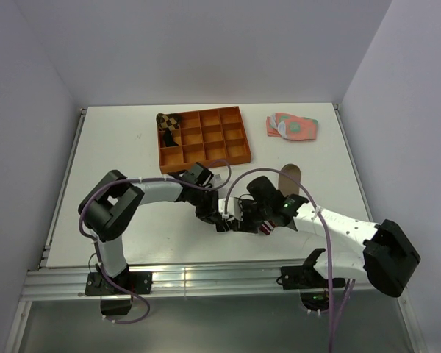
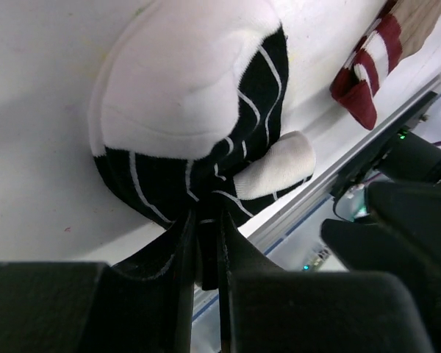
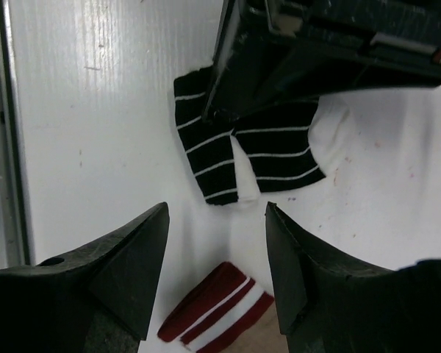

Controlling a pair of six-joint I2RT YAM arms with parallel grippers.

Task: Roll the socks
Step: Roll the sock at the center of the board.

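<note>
1. Claws, two: the left claw is clamped on a fold of the black striped sock. The right claw hangs with its jaws apart and holds nothing, above the worktop between that sock and the tan sock's cuff.
2. Arms, two: the left arm is bent with its elbow out to the left and its forearm reaching right. The right arm has its elbow far right and reaches left. The claws meet near the middle of the worktop's near half.
3. Task socks, two: the black one lies bunched on the worktop, white patches showing, and its long axis cannot be told. The tan sock lies flat, its long axis running away from the arms, with the maroon-and-white cuff nearest the claws.
4. Farther out: one orange tray with one checkered rolled sock in its far-left compartment. The pink-and-green socks lie flat to its right.
</note>
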